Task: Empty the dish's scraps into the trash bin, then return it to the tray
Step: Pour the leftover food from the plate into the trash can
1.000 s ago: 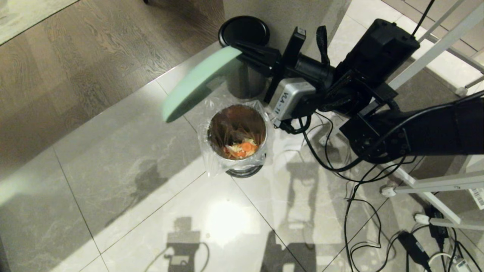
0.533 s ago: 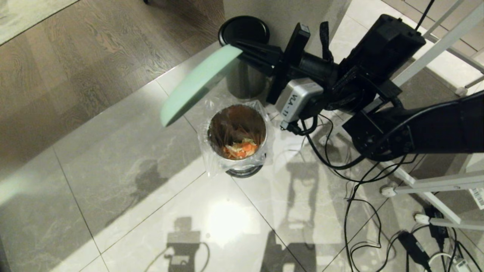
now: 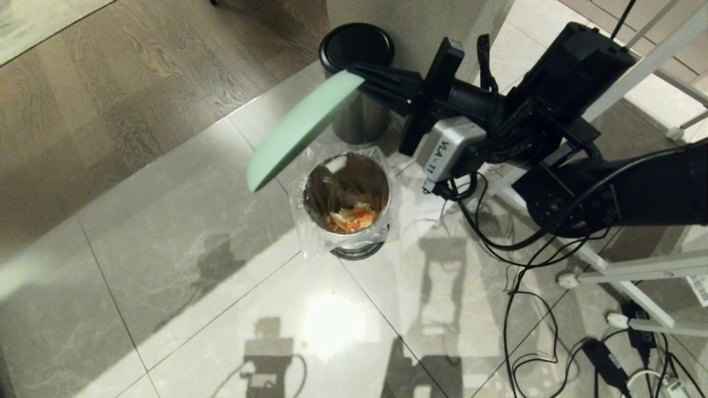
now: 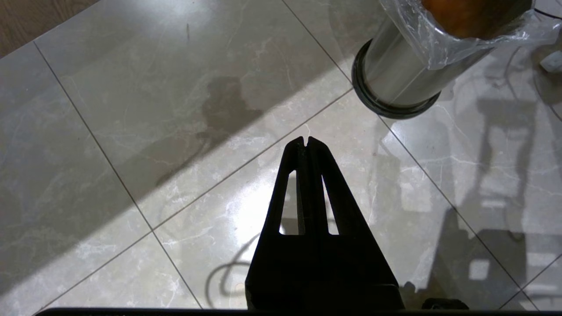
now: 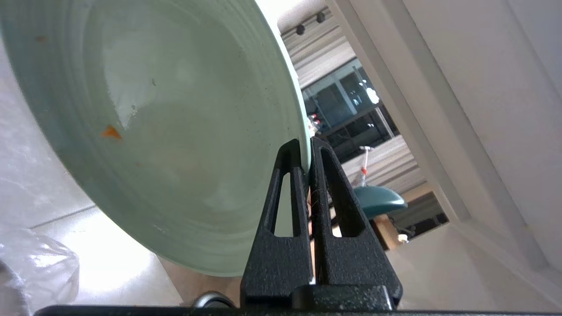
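My right gripper (image 3: 362, 77) is shut on the rim of the mint-green dish (image 3: 298, 126), which hangs steeply tilted, edge-on, above and beside the trash bin (image 3: 348, 207). In the right wrist view the dish (image 5: 167, 127) is almost bare, with one small orange crumb stuck to it, and the gripper (image 5: 306, 147) pinches its edge. Orange and pale scraps (image 3: 351, 217) lie at the bottom of the steel bin, which has a clear bag liner. The left gripper (image 4: 306, 142) is shut on nothing and hangs over the floor near the bin (image 4: 404, 74). The tray is out of view.
A second steel bin with a black lid (image 3: 357, 47) stands just behind the lined one, against a wall corner. Cables (image 3: 525, 309) and a white frame (image 3: 636, 271) crowd the floor at the right. Tiled floor stretches left and front of the bin.
The right arm has shifted the dish a little to the right and tipped it slightly; the scraps stay in the bin. The left arm has not moved.
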Tool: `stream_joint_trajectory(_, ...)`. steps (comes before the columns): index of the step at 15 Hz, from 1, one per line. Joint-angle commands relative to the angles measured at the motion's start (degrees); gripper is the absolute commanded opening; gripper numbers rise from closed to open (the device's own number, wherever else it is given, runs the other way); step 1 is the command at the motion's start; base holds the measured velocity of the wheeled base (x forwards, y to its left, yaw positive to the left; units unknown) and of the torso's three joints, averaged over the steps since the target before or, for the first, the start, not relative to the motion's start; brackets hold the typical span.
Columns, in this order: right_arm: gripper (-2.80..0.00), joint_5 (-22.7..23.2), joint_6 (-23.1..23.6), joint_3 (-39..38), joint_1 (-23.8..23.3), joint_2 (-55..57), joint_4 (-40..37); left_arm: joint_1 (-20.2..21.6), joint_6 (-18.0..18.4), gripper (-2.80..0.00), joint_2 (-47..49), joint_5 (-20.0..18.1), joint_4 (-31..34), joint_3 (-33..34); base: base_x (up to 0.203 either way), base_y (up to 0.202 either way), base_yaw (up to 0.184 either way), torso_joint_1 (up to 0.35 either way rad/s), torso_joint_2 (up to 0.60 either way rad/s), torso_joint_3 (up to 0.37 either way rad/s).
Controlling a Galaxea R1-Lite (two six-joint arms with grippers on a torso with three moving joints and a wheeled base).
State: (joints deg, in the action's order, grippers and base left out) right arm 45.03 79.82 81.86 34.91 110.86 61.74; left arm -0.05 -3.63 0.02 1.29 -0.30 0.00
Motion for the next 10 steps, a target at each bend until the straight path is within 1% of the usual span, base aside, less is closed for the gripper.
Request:
stream_joint_trajectory(1,-2.8,0.3,0.3,3.5,-0.3,-0.2,0.6,0.0,-0.1,-2.8,0.1,0.0,0.0,0.0,0.0,0.0,0.0,0.0,0.0,0.0)
stream_joint_trajectory(3,-2.8,0.6,-0.6,2.9,-0.7,-0.2,0.8,0.0,-0.1,-2.8,0.1,0.0,0.0,0.0,0.0,0.0,0.0,0.0,0.0,0.0)
stream_joint_trajectory(7,-2.8,0.0,-0.9,2.4,-0.6,0.0,1.3,0.0,-0.1,-2.8,0.1,0.0,0.0,0.0,0.0,0.0,0.0,0.0,0.0,0.0)
stream_joint_trajectory(8,-2.8,-0.6,-1.2,2.4,-0.5,0.1,0.7,0.0,-0.1,-2.8,0.1,0.0,0.0,0.0,0.0,0.0,0.0,0.0,0.0,0.0)
stream_joint_trajectory(9,-2.8,-2.3,-2.2,2.2,-0.5,0.0,0.4,0.0,-0.1,-2.8,0.1,0.0,0.0,0.0,0.0,0.0,0.0,0.0,0.0,0.0)
stream_joint_trajectory(10,-2.8,-3.8,-4.0,1.8,-0.5,-0.1,0.4,0.0,-0.1,-2.8,0.1,0.0,0.0,0.0,0.0,0.0,0.0,0.0,0.0,0.0)
